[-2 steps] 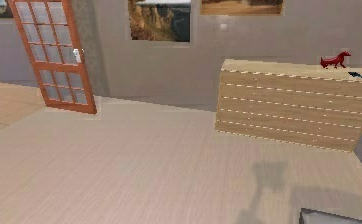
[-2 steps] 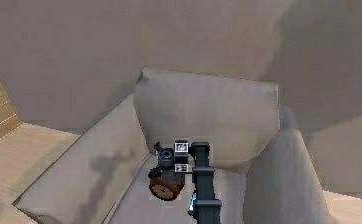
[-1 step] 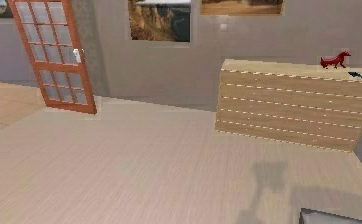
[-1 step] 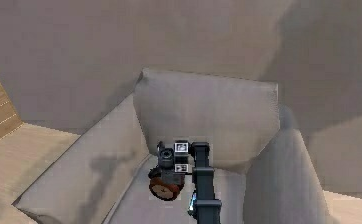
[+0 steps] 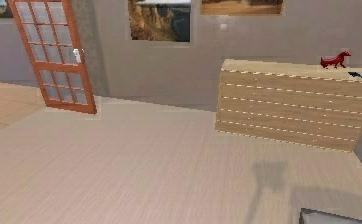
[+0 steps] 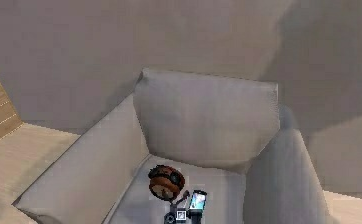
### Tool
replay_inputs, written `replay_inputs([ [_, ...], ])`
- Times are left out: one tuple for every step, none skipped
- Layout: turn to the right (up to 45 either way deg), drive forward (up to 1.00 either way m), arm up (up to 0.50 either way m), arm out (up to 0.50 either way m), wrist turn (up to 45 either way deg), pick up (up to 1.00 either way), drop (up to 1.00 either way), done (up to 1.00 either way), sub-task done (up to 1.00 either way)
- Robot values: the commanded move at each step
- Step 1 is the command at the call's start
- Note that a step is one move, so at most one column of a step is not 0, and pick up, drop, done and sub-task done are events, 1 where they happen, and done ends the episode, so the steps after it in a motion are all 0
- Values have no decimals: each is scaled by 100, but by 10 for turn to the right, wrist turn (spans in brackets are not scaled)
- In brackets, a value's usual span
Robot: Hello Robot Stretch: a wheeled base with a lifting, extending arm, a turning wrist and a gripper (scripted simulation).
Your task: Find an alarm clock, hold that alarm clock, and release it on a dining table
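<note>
A small round reddish-brown thing, perhaps the alarm clock, lies on the seat of a grey armchair in the arm side view. Just below it, at the view's bottom edge, one white marked square of the arm shows, with the gripper dark beside it. The gripper's far end lies against the seat near the round thing. I cannot tell whether the gripper holds anything, or whether it touches the round thing.
In the forward view a light wooden dresser stands at the right wall, with a red horse figure and a small dark item on top. A red-framed glass door is at the left, and pictures hang on the wall. Bare wood floor lies between.
</note>
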Motion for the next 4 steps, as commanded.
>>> replay_inputs([
  [0, 0, 0, 0, 0, 100, 0, 0, 0],
  [0, 0, 10, 0, 0, 0, 0, 0, 0],
  [0, 0, 42, 0, 0, 0, 0, 0, 0],
  [0, 0, 0, 0, -450, 0, 0, 0, 0],
])
